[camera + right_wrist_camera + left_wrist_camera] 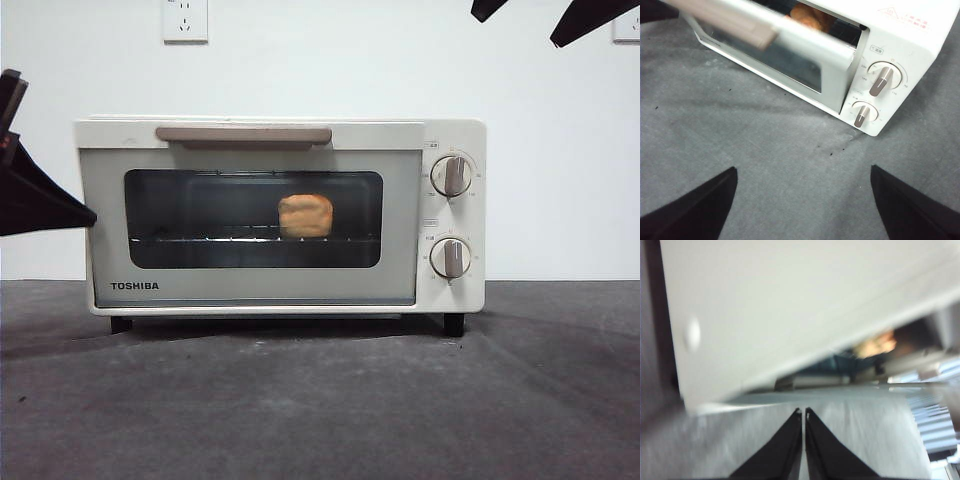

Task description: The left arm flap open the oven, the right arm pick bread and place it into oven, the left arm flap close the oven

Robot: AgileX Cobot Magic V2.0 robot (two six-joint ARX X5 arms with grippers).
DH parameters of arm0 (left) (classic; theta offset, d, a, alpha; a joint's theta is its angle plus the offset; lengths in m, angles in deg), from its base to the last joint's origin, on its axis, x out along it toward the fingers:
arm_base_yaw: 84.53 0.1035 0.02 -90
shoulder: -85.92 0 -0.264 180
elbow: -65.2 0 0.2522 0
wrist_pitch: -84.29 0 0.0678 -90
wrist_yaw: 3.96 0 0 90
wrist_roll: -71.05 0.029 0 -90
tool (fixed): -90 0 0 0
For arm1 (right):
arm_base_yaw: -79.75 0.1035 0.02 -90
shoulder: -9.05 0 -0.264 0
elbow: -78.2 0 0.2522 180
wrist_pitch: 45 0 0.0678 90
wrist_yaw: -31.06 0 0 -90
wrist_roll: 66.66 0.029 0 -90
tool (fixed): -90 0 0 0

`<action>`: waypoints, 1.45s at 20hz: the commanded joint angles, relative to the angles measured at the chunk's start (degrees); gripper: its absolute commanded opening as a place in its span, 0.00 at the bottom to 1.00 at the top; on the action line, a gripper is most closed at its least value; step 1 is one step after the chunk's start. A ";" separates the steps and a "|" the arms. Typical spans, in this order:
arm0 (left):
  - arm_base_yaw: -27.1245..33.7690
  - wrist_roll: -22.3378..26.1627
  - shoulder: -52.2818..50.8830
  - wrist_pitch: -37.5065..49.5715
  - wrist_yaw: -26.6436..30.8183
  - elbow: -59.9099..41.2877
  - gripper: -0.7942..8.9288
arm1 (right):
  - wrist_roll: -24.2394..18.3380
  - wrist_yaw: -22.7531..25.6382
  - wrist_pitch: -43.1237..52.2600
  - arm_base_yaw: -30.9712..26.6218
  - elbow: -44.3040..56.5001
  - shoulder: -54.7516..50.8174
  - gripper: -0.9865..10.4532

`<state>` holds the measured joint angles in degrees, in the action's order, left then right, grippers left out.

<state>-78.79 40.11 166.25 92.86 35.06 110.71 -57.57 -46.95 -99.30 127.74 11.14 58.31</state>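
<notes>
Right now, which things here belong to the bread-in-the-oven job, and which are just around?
Part of the job: oven, door nearly shut; bread inside on the rack; left hand by the oven's side; right hand, open, held above the table.

Just around: wall socket; gray table.

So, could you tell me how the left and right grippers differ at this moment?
The left gripper is shut, jaws together; the right gripper is open, jaws wide apart. The left gripper sits close beside the oven; the right gripper hangs farther off above the table. Both are black and empty.
</notes>
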 commanded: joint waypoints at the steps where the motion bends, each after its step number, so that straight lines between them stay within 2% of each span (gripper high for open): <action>1: 0.28 -2.16 0.46 2.80 -0.26 0.68 0.10 | 0.79 0.09 0.33 0.48 -0.26 0.42 0.46; 10: -0.11 -1.64 -1.97 1.53 -0.02 0.72 0.10 | 0.81 0.11 0.90 0.48 -0.26 0.46 0.46; 14: -0.70 0.28 -6.88 -2.21 3.67 0.83 0.10 | 0.79 0.09 1.44 0.48 -0.26 0.50 0.46; 24: -5.90 16.79 -23.82 -30.73 18.49 7.23 0.10 | 0.76 0.09 2.01 0.48 -0.26 1.57 0.46; 29: -9.88 20.83 -30.01 -41.51 24.74 12.57 0.10 | 0.76 0.04 3.32 0.48 -0.26 2.93 0.46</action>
<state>-88.39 57.92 136.31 52.10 59.17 122.08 -57.40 -46.95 -96.61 127.74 11.14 60.54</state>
